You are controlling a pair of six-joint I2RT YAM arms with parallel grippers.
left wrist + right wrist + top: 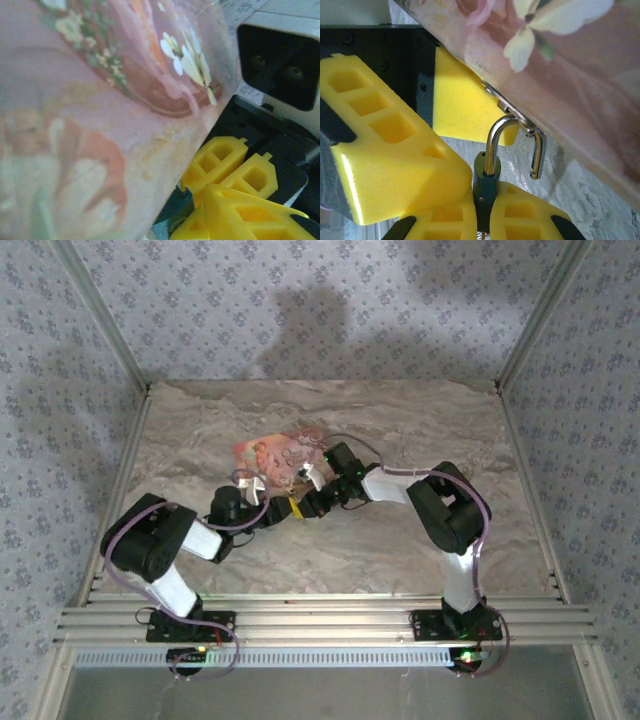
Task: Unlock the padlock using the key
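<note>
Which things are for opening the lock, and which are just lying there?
For the job:
padlock
right tool, gripping the padlock
left tool, close beside it

Just there:
pink box, which the padlock hangs on
table

The top external camera sits high above and behind the arm bases [190, 625]. It looks down and forward over the marbled worktop [400, 540] to the papered back wall [320, 310], far enough off to hold both arms whole. The left wrist camera is pressed close to the pink box [100, 125], with the left fingers [240, 212] blurred at lower right. The right wrist camera looks closely past the right fingers [512, 197] at the padlock [486, 187]. Both wrist views share the box, the padlock and the yellow fingers.
</note>
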